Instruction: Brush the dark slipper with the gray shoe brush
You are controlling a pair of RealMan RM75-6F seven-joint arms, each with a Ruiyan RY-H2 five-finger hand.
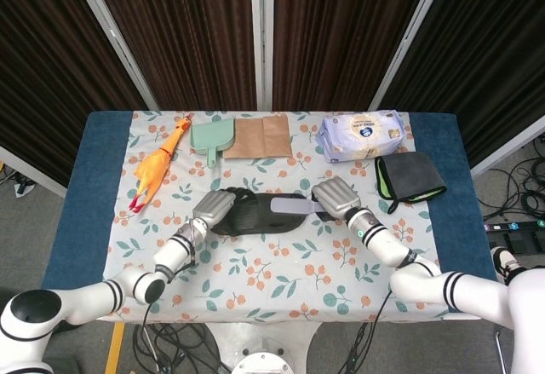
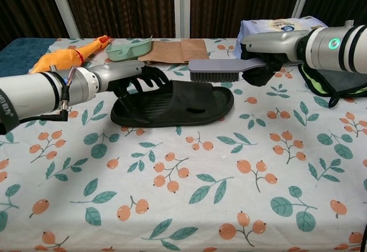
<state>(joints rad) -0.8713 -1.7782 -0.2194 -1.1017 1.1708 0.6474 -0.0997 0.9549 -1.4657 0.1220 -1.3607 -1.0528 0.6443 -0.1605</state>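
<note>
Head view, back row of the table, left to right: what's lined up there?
Rubber chicken → green dustpan → brown paper bag → pack of wipes → gray cloth, which sits slightly nearer than the rest.

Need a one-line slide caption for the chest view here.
Left hand rests on the dark slipper heel while the right hand holds the gray shoe brush just above its strap.
</note>
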